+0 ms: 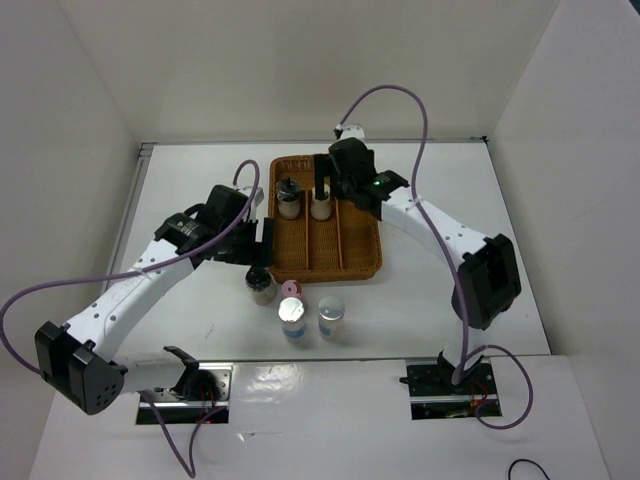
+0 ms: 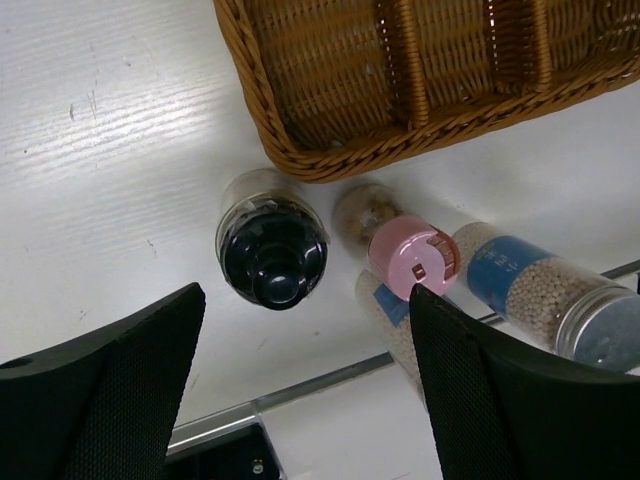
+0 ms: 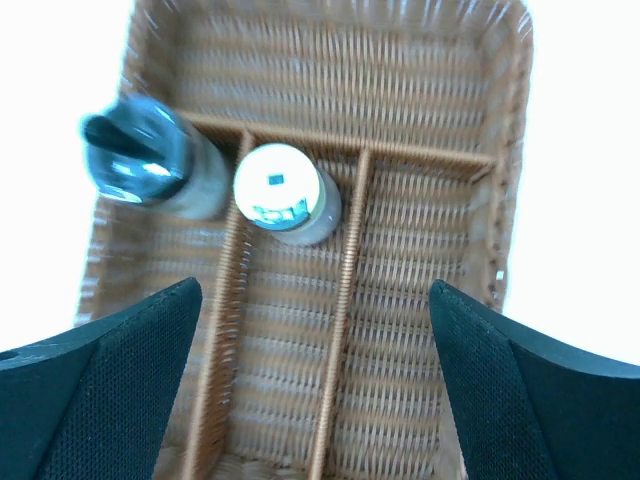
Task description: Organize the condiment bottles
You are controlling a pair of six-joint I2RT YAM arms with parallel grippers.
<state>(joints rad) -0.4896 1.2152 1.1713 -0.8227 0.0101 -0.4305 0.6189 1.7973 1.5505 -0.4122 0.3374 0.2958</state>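
Note:
Two condiment bottles stand at the far end of the wicker tray (image 1: 350,250): a black-capped one (image 1: 288,197) in the left lane and a white-capped one (image 1: 320,203) in the middle lane. The right wrist view shows both, dark (image 3: 140,160) and white (image 3: 275,187). My right gripper (image 1: 331,188) (image 3: 315,390) is open and empty above them. On the table in front of the tray stand a black-capped bottle (image 1: 260,284) (image 2: 272,250), a pink-capped one (image 1: 292,291) (image 2: 413,258) and two silver-white ones (image 1: 293,318) (image 1: 330,317). My left gripper (image 1: 262,236) (image 2: 310,400) is open above the black-capped one.
The tray's near left corner (image 2: 330,165) lies just beyond the loose bottles. A metal strip and the arm bases (image 1: 190,385) run along the table's near edge. White walls close in the left, back and right sides.

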